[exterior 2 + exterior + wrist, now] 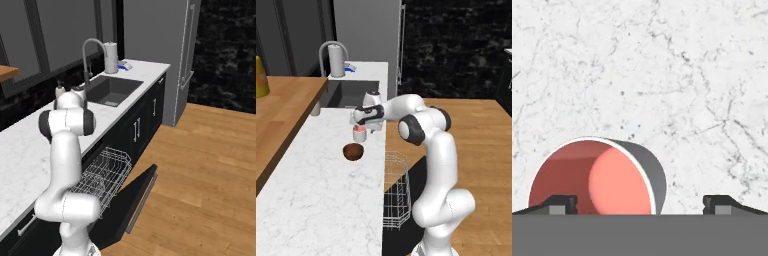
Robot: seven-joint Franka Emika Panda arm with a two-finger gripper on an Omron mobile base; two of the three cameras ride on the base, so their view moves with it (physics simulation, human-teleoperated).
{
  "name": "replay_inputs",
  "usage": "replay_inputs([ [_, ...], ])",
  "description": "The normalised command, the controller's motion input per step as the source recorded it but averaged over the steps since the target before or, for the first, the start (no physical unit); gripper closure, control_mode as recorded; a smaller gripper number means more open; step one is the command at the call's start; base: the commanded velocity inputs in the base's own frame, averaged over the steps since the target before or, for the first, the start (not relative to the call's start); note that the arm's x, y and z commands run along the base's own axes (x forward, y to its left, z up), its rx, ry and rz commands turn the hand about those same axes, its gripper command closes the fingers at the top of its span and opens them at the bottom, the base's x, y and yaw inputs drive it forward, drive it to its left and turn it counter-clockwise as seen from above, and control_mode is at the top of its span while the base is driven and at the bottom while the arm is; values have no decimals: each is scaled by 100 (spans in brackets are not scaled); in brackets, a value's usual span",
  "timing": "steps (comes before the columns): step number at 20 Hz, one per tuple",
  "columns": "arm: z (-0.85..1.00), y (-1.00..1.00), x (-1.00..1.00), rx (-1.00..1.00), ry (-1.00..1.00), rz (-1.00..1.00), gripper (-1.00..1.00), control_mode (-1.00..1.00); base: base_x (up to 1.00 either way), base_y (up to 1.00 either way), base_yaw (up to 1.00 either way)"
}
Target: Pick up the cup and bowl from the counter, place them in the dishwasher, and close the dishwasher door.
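The cup (359,135), white with a pinkish-red top, stands upright on the white marble counter (316,190). My gripper (361,126) hangs open just above it, pointing down. In the hand view the cup (597,177) sits left of centre under the gripper (641,205); the left fingertip (559,204) lies over its rim and the right fingertip is over bare marble. The dark reddish-brown bowl (353,151) rests just in front of the cup. The dishwasher door (136,197) is folded down open, with the white wire rack (102,175) pulled out over it.
A dark sink (348,92) with a curved faucet (331,50) and a tall white cylinder (337,60) lies beyond the cup. A brown wooden board (281,100) runs along the counter's left. The rack (395,190) juts out past the counter edge beside my arm.
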Motion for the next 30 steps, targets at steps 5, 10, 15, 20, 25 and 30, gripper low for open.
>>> replay_inputs([
  [5, -44, 5, 20, 0, 0, 0, 100, -100, 0, 0, 0],
  [10, -16, 0, 0, 0, 1, 0, 100, -100, 0, 0, 0],
  [15, -13, 0, -12, 0, 0, 0, 100, -100, 0, 0, 0],
  [20, -3, -22, -71, 0, -9, -7, 100, -100, 0, 0, 0],
  [25, 1, -75, -100, 1, -13, -4, 100, -100, 0, 0, 0],
  [30, 10, -93, -100, 4, -10, 0, 100, -100, 0, 0, 0],
])
